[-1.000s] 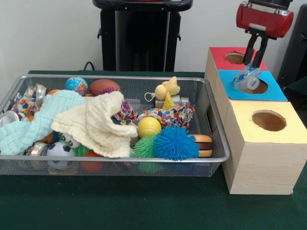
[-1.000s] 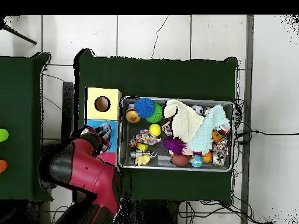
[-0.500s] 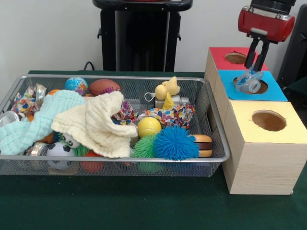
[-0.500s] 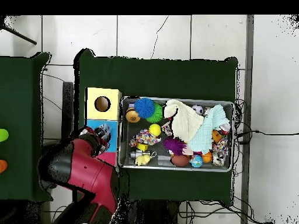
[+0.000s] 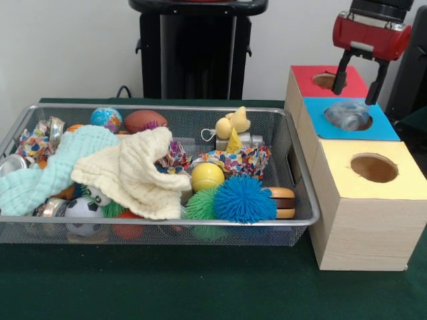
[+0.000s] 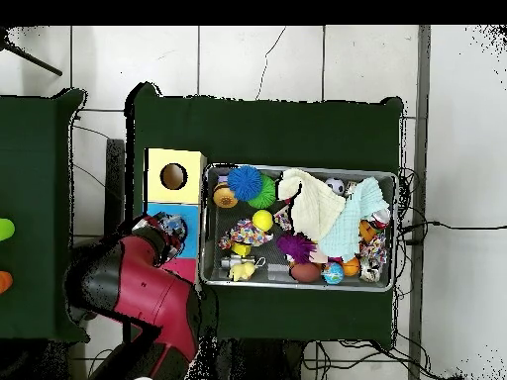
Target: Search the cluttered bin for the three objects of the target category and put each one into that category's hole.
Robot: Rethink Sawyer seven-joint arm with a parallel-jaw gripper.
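Taking the wire bin point(image 5: 303, 220) as my landmark and working outward from its near rail: just inside that rail I see a blue spiky ball point(image 5: 244, 199) beside a green spiky ball point(image 5: 203, 205), with a small soccer ball point(image 5: 83, 210) further along the rail under the edge of the cloths. Behind them a cream cloth point(image 5: 133, 172) and a pale blue cloth point(image 5: 50, 168) cover much of the middle, so part of the bin's contents is hidden from me. A yellow ball point(image 5: 207, 177) sits behind the spiky pair, and a yellow duck toy point(image 5: 233, 124) stands toward the bin's far wall.

Beside the bin is the row of boxes. The yellow box point(image 5: 370, 200) is nearest and its hole looks empty. Beyond it, on the blue box point(image 5: 317, 123), a crumpled clear plastic piece point(image 5: 347, 115) lies in the mouth of the hole, not fully dropped through as far as I can tell. The red box point(image 5: 303, 77) is farthest.

My tool point(image 5: 359, 75) hangs above the blue box with its fingers spread and nothing between them, clear of the plastic.

My reading: one item is delivered or nearly so. I can't confirm how many went in already; any others must be dug out from the bin's clutter.
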